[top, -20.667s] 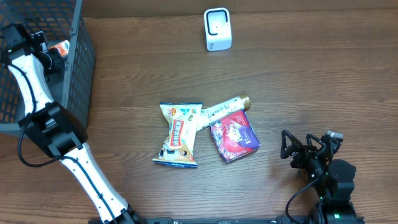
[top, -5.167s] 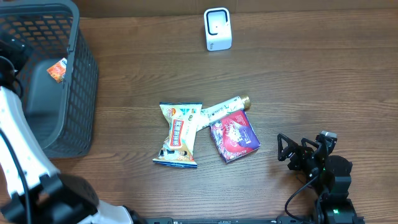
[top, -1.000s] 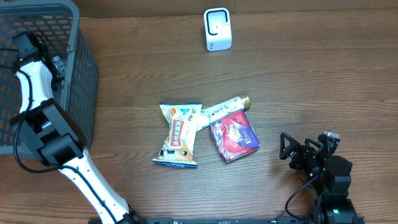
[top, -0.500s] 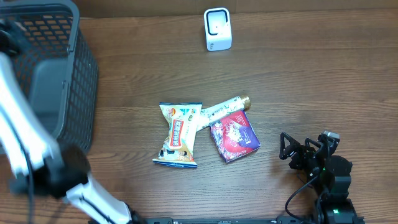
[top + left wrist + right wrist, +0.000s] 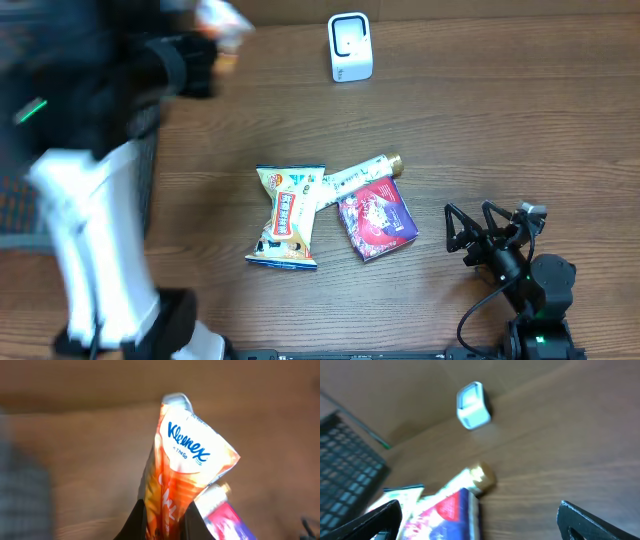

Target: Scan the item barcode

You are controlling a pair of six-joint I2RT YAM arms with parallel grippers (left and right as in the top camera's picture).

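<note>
My left gripper [image 5: 165, 519] is clamped tight on the lower end of a tissue pack [image 5: 186, 455]. The fingers [image 5: 134, 522] pinch the orange wrapper from either side, so the pack stands up above them with its white Kleenex label toward my wrist camera. Gripping low leaves most of the wrapper bare. I judge that is the point, since the barcode must be free to face the scanner [image 5: 350, 47]. I see no barcode on the side shown; it may be on the far face.

From overhead my left arm is a blur at the far left. The pack is a pale smear near the far edge, lifted off the table [image 5: 500, 120] and well left of the scanner. It needs carrying right and turning toward the scanner's window.

My right gripper [image 5: 468, 226] is spread as wide as it goes and holds nothing. It sits low at the near right, out of the left arm's way.

A snack bag [image 5: 288, 217], a tube [image 5: 355, 175] and a red pack [image 5: 376, 220] lie bunched together mid-table, touching. The basket [image 5: 345, 467] sits at the left.
</note>
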